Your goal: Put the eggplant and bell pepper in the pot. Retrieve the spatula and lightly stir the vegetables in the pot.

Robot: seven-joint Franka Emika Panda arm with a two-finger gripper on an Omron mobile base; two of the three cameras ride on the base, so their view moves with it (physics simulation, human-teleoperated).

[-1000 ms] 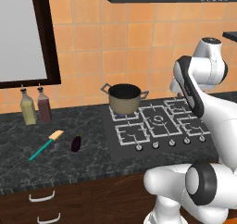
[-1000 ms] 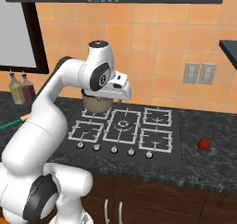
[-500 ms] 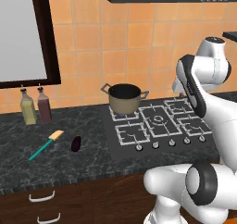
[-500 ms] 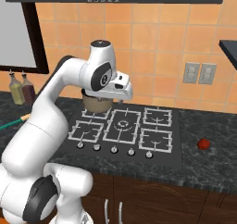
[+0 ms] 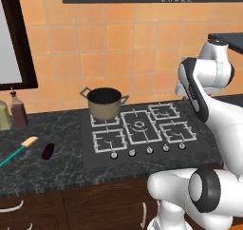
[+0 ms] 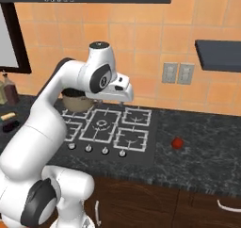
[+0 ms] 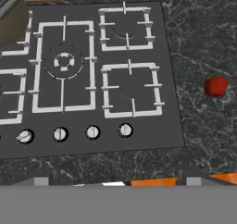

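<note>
Item: jaws apart, empty, held high above the hob (image 7: 92, 75).
Bench (image 5: 57, 167): eggplant (image 5: 48, 151) beside the spatula (image 5: 19, 149), left of the hob.
Red item (image 7: 215, 86), probably the pepper, on the right of the bench.
Pot (image 5: 105, 102): rear-left burner.
Handling: descend straight, close across the narrow width, lift clear.

The pot (image 5: 105, 102) sits on the stove's (image 5: 142, 129) back-left burner, eggplant (image 5: 48, 151) and spatula (image 5: 18, 150) leftward on the counter (image 5: 52, 169).

A small red round thing (image 7: 215, 86) lies on the dark counter (image 7: 203, 42) right of the stove (image 7: 92, 75).
</note>
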